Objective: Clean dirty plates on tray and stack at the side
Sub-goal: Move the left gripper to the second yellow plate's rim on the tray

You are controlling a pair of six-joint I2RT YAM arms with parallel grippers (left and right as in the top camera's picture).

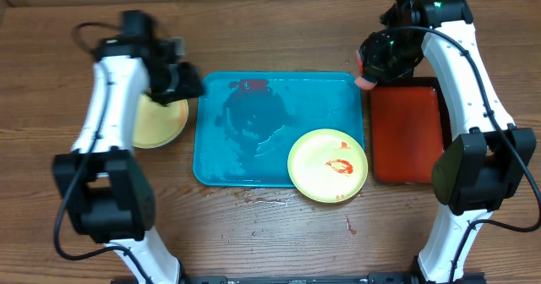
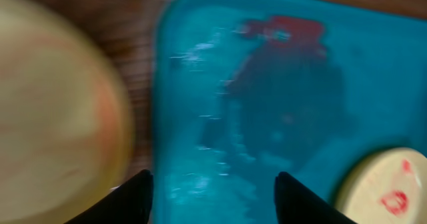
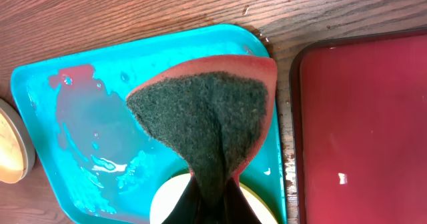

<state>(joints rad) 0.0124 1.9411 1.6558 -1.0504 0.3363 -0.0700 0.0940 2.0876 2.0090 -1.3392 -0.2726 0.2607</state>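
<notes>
The teal tray (image 1: pixel 254 161) lies at the table's middle, wet, with a red smear (image 1: pixel 250 85) near its far edge. A yellow-green plate (image 1: pixel 328 166) with red sauce sits on the tray's front right corner; it also shows in the left wrist view (image 2: pixel 387 187) and the right wrist view (image 3: pixel 168 196). Another yellow-green plate (image 1: pixel 161 122) lies on the table left of the tray, blurred in the left wrist view (image 2: pixel 53 111). My left gripper (image 2: pixel 213 197) is open and empty over the tray's left edge. My right gripper (image 3: pixel 212 201) is shut on a scouring sponge (image 3: pixel 207 117) above the tray's far right corner.
A red tray (image 1: pixel 407 132) lies right of the teal tray, a narrow gap from its side. Red sauce drops (image 1: pixel 349 225) mark the wood in front of the trays. The blue-white plate is not in view.
</notes>
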